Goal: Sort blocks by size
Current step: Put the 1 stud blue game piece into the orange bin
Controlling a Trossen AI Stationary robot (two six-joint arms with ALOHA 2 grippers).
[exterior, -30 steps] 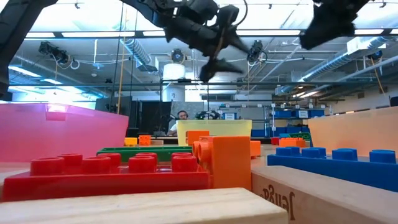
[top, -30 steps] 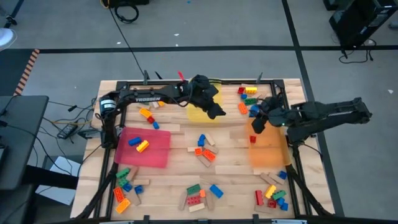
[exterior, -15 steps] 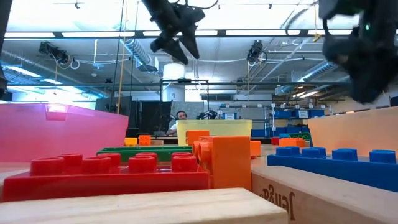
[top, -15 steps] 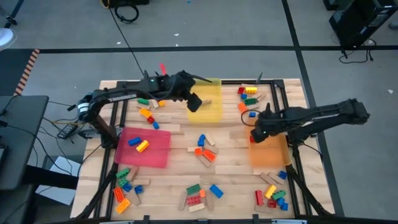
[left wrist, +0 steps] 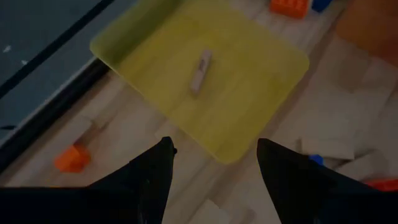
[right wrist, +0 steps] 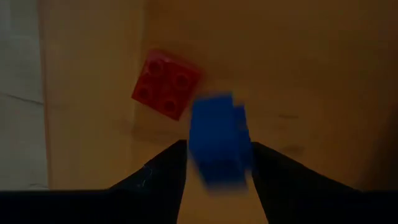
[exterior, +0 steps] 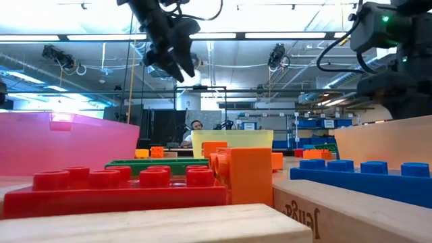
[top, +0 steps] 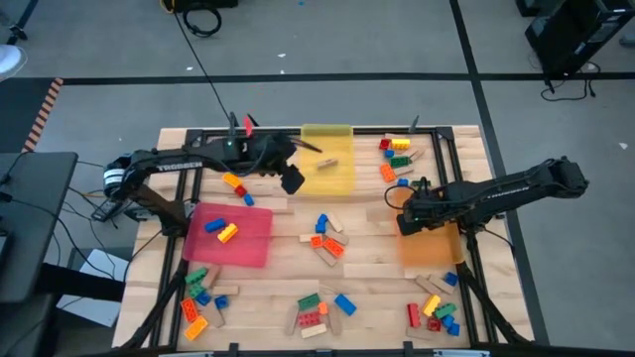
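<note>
over orange tray [right wrist: 311, 74]: right claw [right wrist: 217, 163], blue block [right wrist: 217, 146] between fingers.

Overhead, table-level and two close wrist cameras, all but the right wrist one sharing the yellow tray [top: 328, 159].

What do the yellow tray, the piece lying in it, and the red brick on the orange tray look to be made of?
Yellow tray: probably thin, smooth plastic, going by its even colour and rounded corners; translucent in the low view. Piece in it: seemingly plain unfinished wood, being tan, matte and without studs. Red brick: likely moulded plastic, with four round studs and a uniform glossy red. Orange tray: looks like the same plastic.
</note>
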